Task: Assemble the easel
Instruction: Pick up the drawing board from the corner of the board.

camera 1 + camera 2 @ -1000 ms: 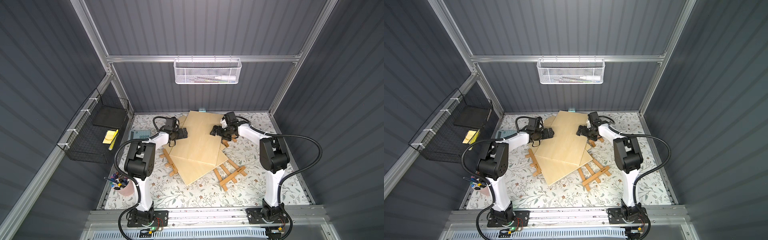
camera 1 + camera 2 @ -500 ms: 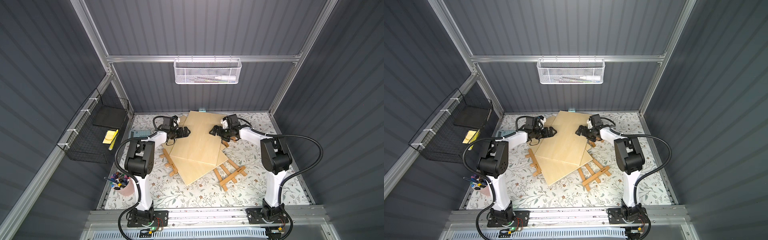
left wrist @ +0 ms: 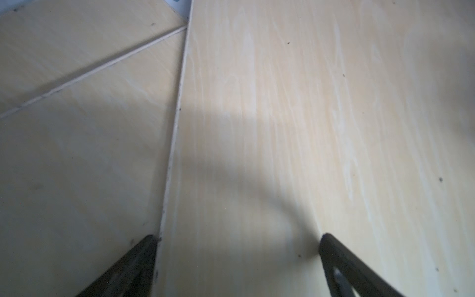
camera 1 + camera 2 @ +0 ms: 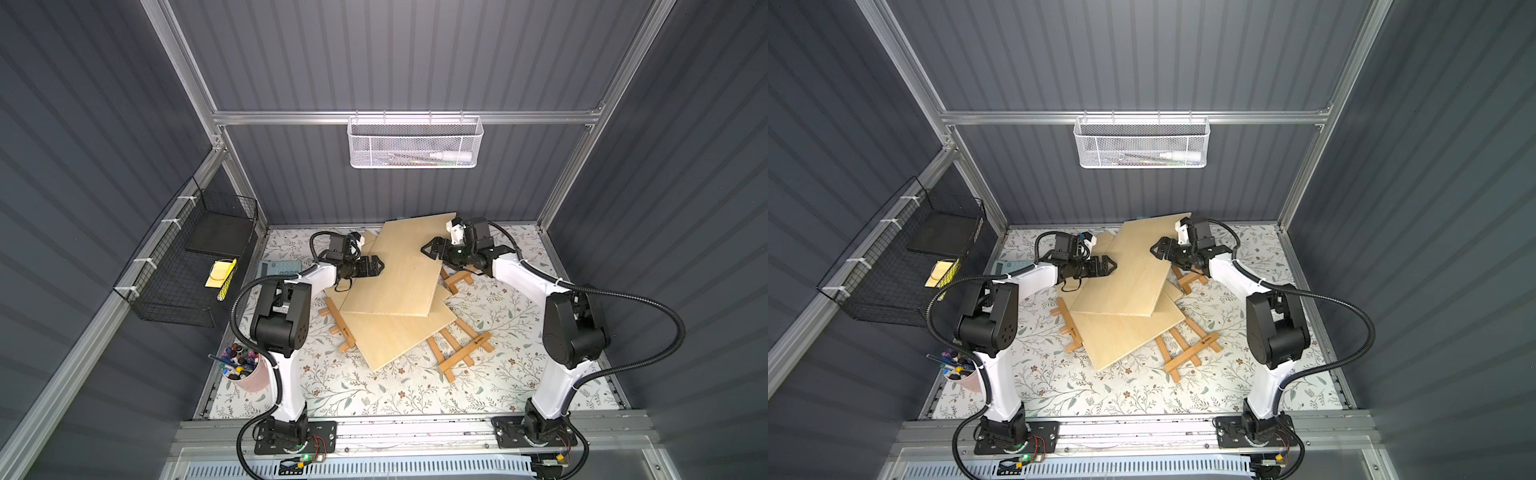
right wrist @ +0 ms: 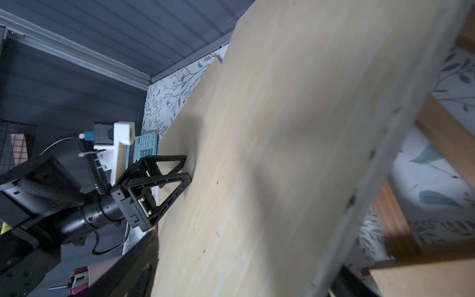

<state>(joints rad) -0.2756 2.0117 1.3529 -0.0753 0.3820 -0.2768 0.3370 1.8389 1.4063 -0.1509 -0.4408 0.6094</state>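
Note:
The easel shows as flat wooden frames: one frame (image 4: 340, 328) pokes out left of the stacked boards, another (image 4: 461, 353) at the front right, a third (image 4: 457, 280) behind it. Pale plywood boards cover them, the top board (image 4: 399, 274) (image 4: 1125, 278) over a lower board (image 4: 399, 332). My left gripper (image 4: 376, 265) (image 3: 237, 246) is open, its fingertips spread over the top board's left edge (image 3: 174, 133). My right gripper (image 4: 430, 248) (image 4: 1156, 249) reaches over the top board's right edge (image 5: 385, 154), which runs between its parted fingers, with nothing clamped.
A teal calculator (image 4: 278, 268) lies by the left arm. A pink cup of pens (image 4: 245, 368) stands at the front left. A black wire basket (image 4: 187, 266) hangs on the left wall and a white mesh basket (image 4: 415, 143) on the back wall.
My left gripper slid a little right onto the top board. My right gripper rose, tilting up the top board's right side, and its fingers came closer together around the board's edge.

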